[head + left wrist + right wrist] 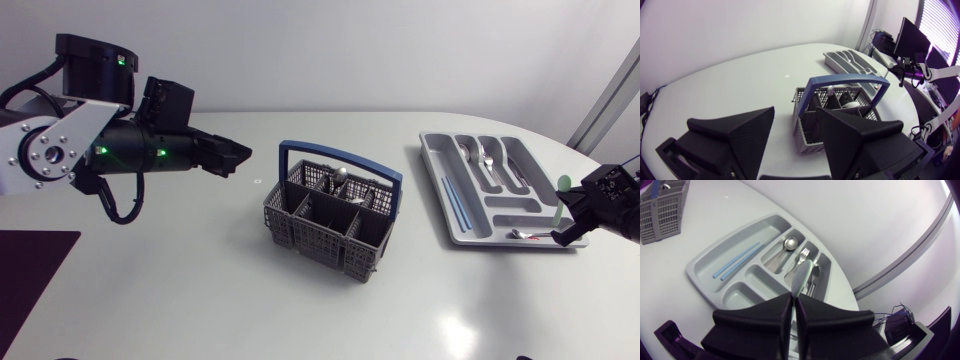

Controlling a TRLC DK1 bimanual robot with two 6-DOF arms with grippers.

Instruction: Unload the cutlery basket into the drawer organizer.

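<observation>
My right claw (792, 299) is clenched on a slim pale green spoon (802, 275). The bowl sticks out ahead of the fingers, over the near end of the grey plastic drawer organizer (752, 232). From overhead, that claw (566, 228) sits at the organizer's right side, by its lower corner, with the green bowl (563, 183) pointing up from it.

In the organizer I can see two thin pale blue sticks (737, 261) in the long side compartment. A silver spoon (790, 243) and a silver fork (802, 255) lie in the narrow middle slots.

The grey mesh cutlery basket with the blue arched handle (310, 240) stands mid-bench, with some silver cutlery in it.

My left claw (235, 158) is released, its fingers spread wide. It hangs above the white bench (200, 280), left of the basket and apart from it.
</observation>
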